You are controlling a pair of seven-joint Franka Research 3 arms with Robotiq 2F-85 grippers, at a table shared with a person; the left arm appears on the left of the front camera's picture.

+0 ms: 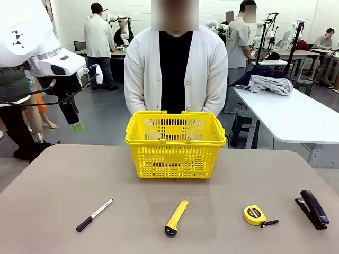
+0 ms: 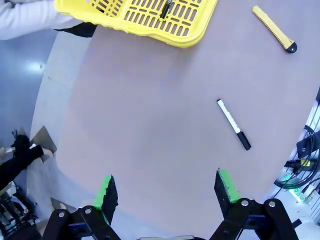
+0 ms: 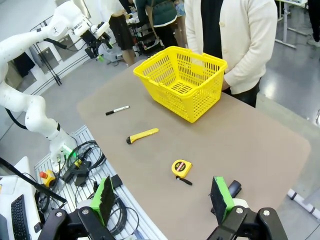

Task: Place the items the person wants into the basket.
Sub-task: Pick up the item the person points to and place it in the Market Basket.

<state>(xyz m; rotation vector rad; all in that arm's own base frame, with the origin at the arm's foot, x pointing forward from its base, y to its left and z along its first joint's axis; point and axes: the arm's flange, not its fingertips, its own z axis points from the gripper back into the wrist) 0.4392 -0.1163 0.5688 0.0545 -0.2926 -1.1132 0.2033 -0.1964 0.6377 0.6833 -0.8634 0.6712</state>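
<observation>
Bare tabletop (image 1: 63, 180) lies between basket (image 1: 175, 159) and utility knife (image 1: 176, 216).

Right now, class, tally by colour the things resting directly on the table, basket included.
Yellow: 3 (basket, utility knife, tape measure)
Black: 1 (stapler)
Black and white: 1 (marker)
Total: 5

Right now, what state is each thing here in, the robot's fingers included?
Basket: upright, handles folded down.
Marker: capped, lying flat.
Utility knife: lying flat, no blade showing.
Tape measure: tape wound in.
Stapler: closed.
Left fingers: open, holding nothing.
Right fingers: open, holding nothing.
</observation>
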